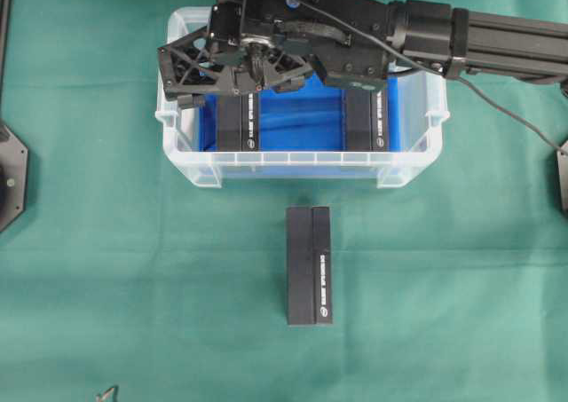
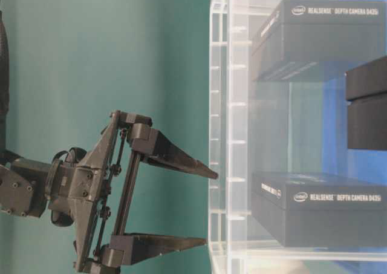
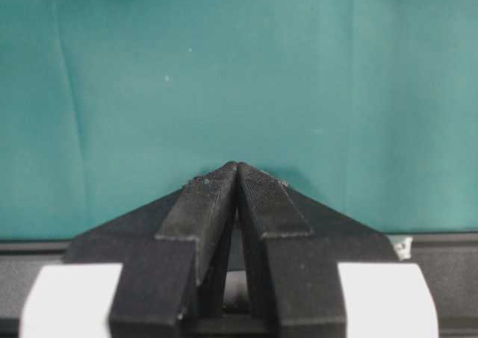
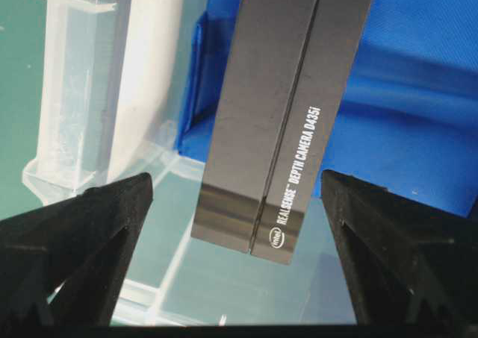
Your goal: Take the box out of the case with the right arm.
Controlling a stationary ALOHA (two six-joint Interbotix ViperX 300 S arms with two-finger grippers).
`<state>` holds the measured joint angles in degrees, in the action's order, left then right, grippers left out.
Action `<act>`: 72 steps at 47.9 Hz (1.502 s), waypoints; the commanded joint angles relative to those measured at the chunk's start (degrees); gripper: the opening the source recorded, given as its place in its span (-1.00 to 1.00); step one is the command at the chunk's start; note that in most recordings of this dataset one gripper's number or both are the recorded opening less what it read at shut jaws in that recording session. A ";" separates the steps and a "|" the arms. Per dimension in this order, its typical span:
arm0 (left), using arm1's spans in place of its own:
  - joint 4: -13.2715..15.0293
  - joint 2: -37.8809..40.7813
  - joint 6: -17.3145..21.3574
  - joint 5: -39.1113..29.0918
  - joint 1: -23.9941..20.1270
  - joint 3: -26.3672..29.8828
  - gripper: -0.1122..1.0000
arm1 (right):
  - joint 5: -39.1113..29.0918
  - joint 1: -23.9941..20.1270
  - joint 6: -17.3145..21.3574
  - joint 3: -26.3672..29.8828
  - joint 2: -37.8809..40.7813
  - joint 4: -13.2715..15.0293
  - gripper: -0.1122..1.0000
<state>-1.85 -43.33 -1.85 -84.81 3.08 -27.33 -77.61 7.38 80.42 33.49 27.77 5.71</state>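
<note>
**Right arm reaching in wide open, left gripper closed**

Reaching in from the right edge of the overhead view: the right arm (image 1: 461, 34), all black, stretching leftward across the upper part of the frame. Pointing downward at the wrist, with the right gripper (image 1: 232, 81) showing its lattice frame from above. Standing spread wide, both right fingertips (image 4: 89, 226) framing the sides of the right wrist view and gripping nothing. Pressing together at the tips, the left gripper (image 3: 237, 166) forming a peak in the left wrist view, with white bands showing on the body behind it. Appearing nowhere in the overhead view, the left arm.
</note>
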 commanded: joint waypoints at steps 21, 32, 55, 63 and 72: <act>-0.09 0.26 0.00 0.18 -0.18 1.49 -0.76 | 0.62 -0.18 0.09 1.14 -1.05 0.70 0.92; -0.09 0.35 0.00 0.18 -0.18 1.49 -0.76 | 0.62 -0.18 0.00 0.79 -0.97 0.79 0.92; -0.09 0.35 0.00 0.26 -0.18 1.49 -0.76 | 0.70 -0.18 0.00 -0.26 -1.05 0.79 0.92; -0.09 0.44 0.00 0.26 -0.18 1.49 -0.76 | 1.67 -0.09 0.09 -1.49 -0.97 0.79 0.92; -0.09 0.44 -0.09 0.18 -0.18 1.49 -0.76 | 4.92 0.26 0.18 -4.48 -0.97 0.70 0.92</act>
<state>-1.76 -43.07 -1.85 -84.81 3.08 -27.33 -74.27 7.38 80.42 29.44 27.95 6.33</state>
